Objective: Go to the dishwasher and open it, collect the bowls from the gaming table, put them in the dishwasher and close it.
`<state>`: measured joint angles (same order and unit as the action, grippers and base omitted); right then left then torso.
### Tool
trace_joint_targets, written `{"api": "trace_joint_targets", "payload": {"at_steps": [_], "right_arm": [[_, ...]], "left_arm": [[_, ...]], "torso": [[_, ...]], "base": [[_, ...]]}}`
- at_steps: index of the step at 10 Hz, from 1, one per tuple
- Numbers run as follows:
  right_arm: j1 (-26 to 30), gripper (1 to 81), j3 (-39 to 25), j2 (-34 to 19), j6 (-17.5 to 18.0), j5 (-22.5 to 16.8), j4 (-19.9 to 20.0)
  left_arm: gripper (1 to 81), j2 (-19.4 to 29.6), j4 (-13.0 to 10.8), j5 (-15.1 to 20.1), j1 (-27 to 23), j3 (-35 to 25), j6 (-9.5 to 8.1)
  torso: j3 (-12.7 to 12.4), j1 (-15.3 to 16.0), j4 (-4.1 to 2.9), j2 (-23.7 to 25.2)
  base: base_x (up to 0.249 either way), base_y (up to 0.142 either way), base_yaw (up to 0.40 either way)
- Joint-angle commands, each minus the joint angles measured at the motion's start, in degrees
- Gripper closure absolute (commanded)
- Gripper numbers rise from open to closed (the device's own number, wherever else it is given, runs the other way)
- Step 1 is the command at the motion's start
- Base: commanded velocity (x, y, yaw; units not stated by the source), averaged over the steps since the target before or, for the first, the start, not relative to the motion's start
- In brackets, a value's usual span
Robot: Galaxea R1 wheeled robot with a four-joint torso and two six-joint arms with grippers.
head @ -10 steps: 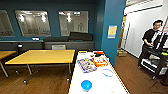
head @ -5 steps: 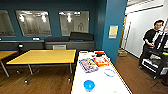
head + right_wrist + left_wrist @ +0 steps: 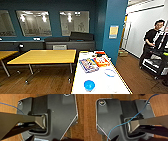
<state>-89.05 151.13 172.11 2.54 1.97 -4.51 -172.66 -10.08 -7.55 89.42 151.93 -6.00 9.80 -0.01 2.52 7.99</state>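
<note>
Bowls, a solid blue bowl [image 3: 89, 85] near the gaming table [image 3: 82, 80]'s near edge and a blue-rimmed bowl [image 3: 110, 72] by its right edge, remain uncollected; I cannot tell either gripper's state.

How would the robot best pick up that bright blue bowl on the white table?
Probably by its rim, coming from above: the blue bowl sits upright and open near the near end of the white table, with bare tabletop around it.

Dark blue walls [image 3: 105, 15], framed windows [image 3: 33, 22], wood floor [image 3: 50, 80], yellow-topped table [image 3: 45, 56].
</note>
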Motion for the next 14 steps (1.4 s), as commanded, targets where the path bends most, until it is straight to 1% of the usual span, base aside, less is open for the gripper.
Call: {"api": "trace_joint_targets", "payload": {"at_steps": [1, 5, 10, 12, 14], "right_arm": [[2.6, 1.0, -0.32, -0.07, -0.16, -2.94, 0.12], [2.6, 1.0, -0.32, -0.07, -0.16, -2.94, 0.38], [2.51, 1.0, -0.32, -0.25, -0.07, -2.85, 0.73], [2.43, 1.0, -0.76, -1.3, 0.45, -2.77, 0.64], [1.64, 1.0, -2.6, -3.59, 1.16, 0.49, 1.26]], "left_arm": [[1.0, 0.11, -0.03, 2.54, -2.36, -0.23, 0.28], [1.0, 0.11, -0.11, 2.54, -2.36, -0.23, 0.28], [1.0, 0.29, -0.2, 2.54, -2.36, -0.23, 0.28], [1.0, 0.55, 0.06, 2.45, -2.36, -0.23, 0.11], [1.0, 2.22, 0.15, 2.1, -2.44, -0.41, -0.07]], "torso": [[0.0, 0.01, 0.0, 0.0], [-0.02, 0.01, 0.0, 0.06], [0.0, 0.03, 0.0, 0.02], [0.0, 0.08, 0.0, 0.0], [0.0, 0.08, 0.0, -0.02]], "base": [[0.0, 0.0, 0.0], [0.063, 0.0, 0.0], [0.123, 0.0, 0.0], [0.0, 0.0, 0.0], [0.0, 0.0, 0.0]]}}
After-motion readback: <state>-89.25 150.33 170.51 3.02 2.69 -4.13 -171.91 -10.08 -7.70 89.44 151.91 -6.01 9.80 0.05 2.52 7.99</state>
